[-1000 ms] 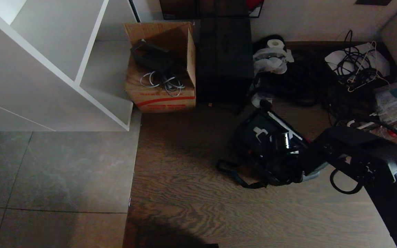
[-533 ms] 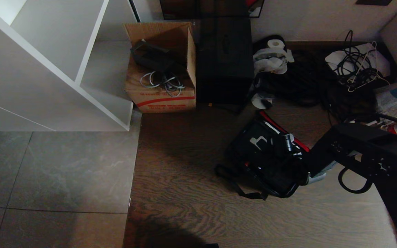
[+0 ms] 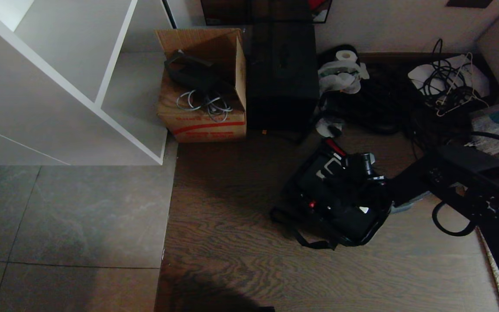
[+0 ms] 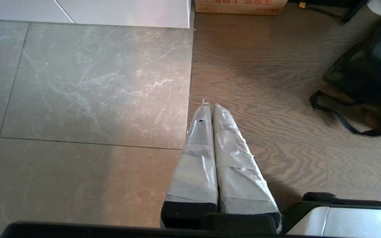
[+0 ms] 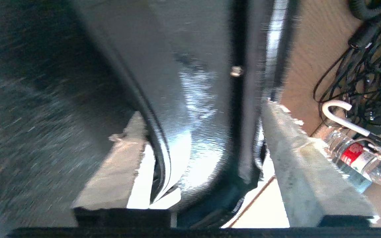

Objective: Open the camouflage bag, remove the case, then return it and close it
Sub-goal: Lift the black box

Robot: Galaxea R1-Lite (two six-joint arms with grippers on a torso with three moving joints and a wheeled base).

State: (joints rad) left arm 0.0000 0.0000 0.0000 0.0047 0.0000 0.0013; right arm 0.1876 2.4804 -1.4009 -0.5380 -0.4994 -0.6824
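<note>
Shifted camouflage bag, right claw blurred.

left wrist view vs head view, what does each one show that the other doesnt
Only the left wrist view shows the left gripper, fingers pressed together, hanging over the seam between the grey tile and the wood floor.

Only the head view shows the right arm reaching the camouflage bag from the right, the black box beside the cardboard box, and the tangle of cables against the wall.

Both show the camouflage bag on the wood floor with its strap trailing, the cardboard box and the white shelf unit.
</note>
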